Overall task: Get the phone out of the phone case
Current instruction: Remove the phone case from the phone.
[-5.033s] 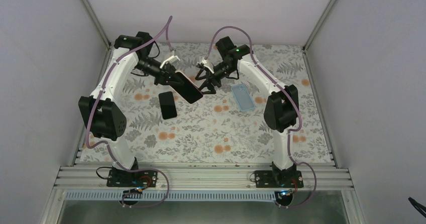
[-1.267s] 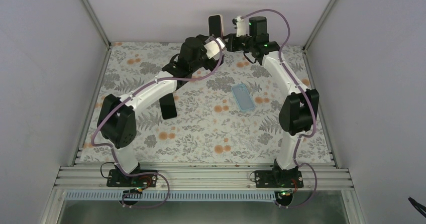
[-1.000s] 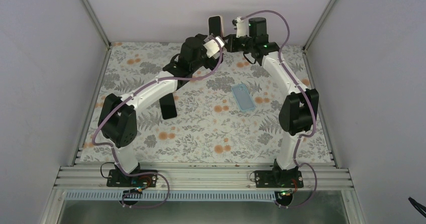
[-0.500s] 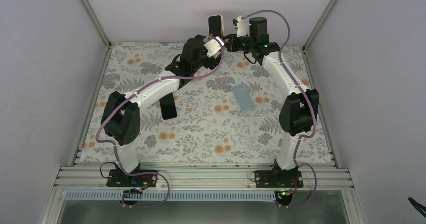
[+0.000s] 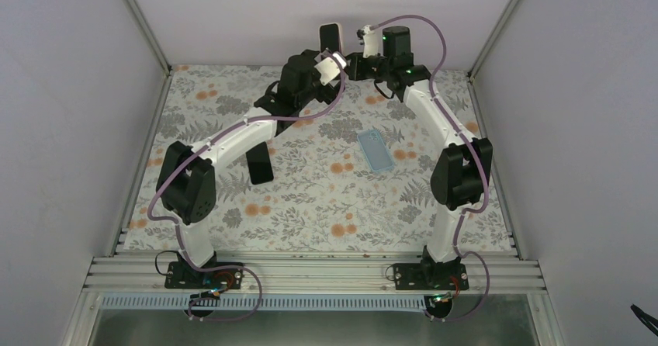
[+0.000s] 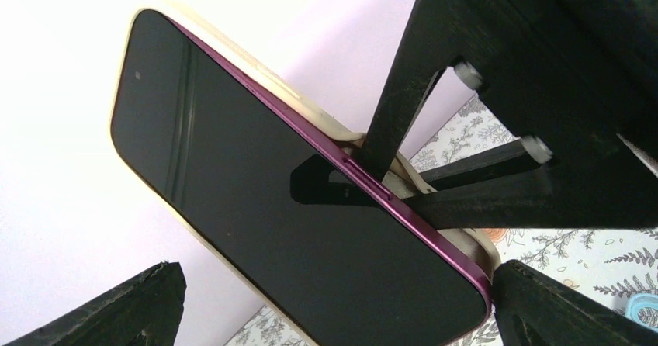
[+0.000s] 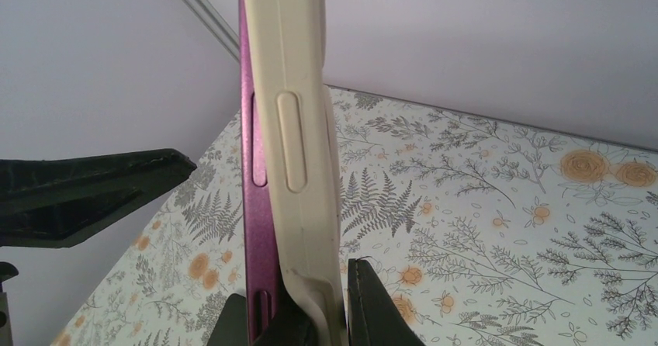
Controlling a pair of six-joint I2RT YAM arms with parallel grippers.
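Top view first: the phone (image 5: 331, 34) stands upright in its cream case (image 5: 339, 37) at the top middle of the frame, up against the back wall. Where the left end effector (image 5: 335, 54) and right end effector (image 5: 345, 57) meet under it is one black tangle, so you can't read either grip from here. On the floral desk (image 5: 326, 198), a black slab (image 5: 260, 165) left of centre has its top end tucked under the left arm. A pale blue slab (image 5: 375, 149) lies in the open right of centre.

Left wrist view: the dark screen fills the middle, with its lower corner cut off by the frame. The left fingers (image 6: 128, 307) sit spread wide in the bottom corners, touching nothing. The right one's black fingers pinch the phone's right edge.

Right wrist view: edge-on, purple phone frame on the left, cream case on the right. The right fingers (image 7: 371, 307) are pressed together on the pair at the bottom, and the top is cut off. The case bulges away from the frame just above the fingers (can't tell how far it's off).

Versus five seconds ago: the phone was already high over the desk in the left one's grip. Now the right holds it.
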